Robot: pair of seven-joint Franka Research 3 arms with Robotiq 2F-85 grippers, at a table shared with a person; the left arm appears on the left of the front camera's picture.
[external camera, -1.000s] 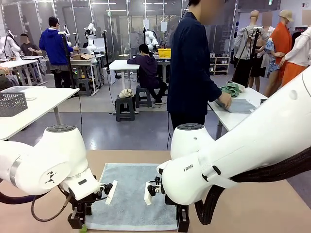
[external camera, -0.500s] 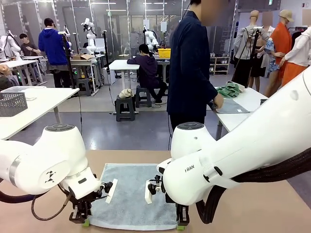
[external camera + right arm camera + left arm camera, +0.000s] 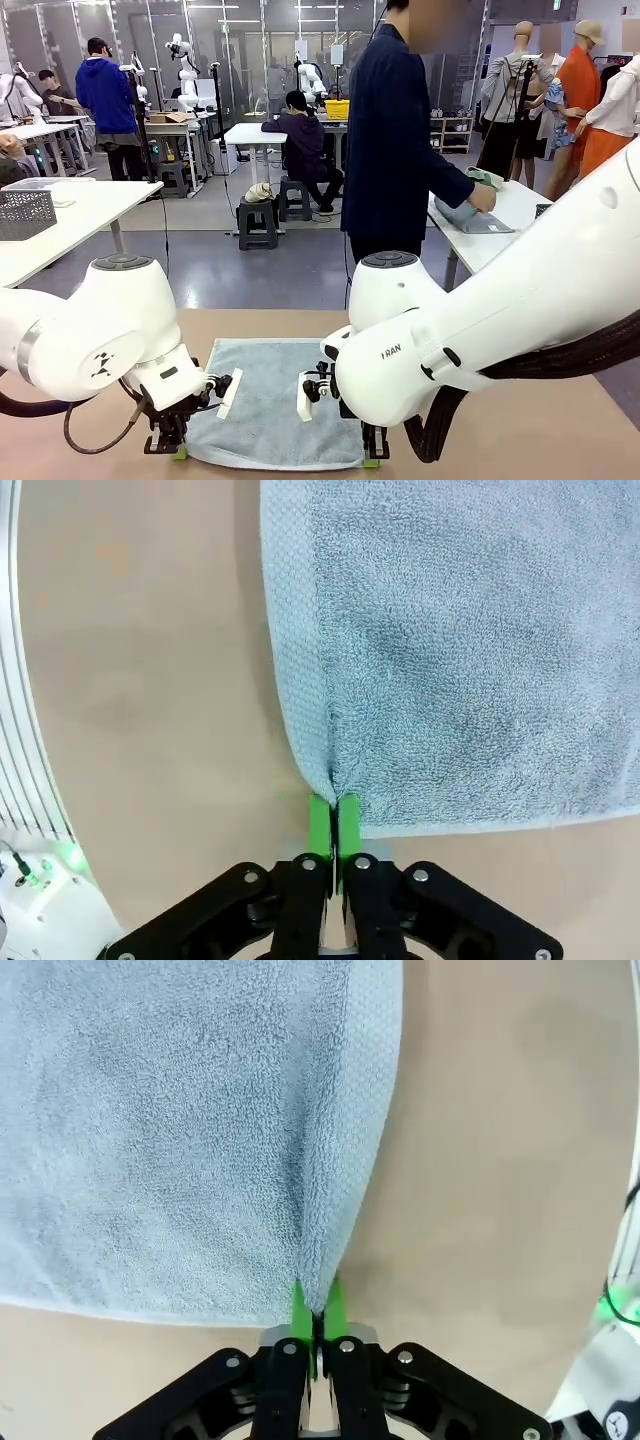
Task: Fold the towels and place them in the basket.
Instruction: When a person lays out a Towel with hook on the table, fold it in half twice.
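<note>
Blue-grey towel [image 3: 268, 395]: we see it spread flat on the tan table [image 3: 520, 435], between our two arms.
Left gripper [image 3: 317, 1305]: we have its green pads pressed together on the towel's near left corner, and the cloth bunches into a ridge just above them.
Right gripper [image 3: 334, 820]: we have it pinched tight on the near right corner in the same way.
Person [image 3: 395, 150]: we see them turned aside, one hand on grey cloth [image 3: 480, 222] on a white side table [image 3: 520, 198].
</note>
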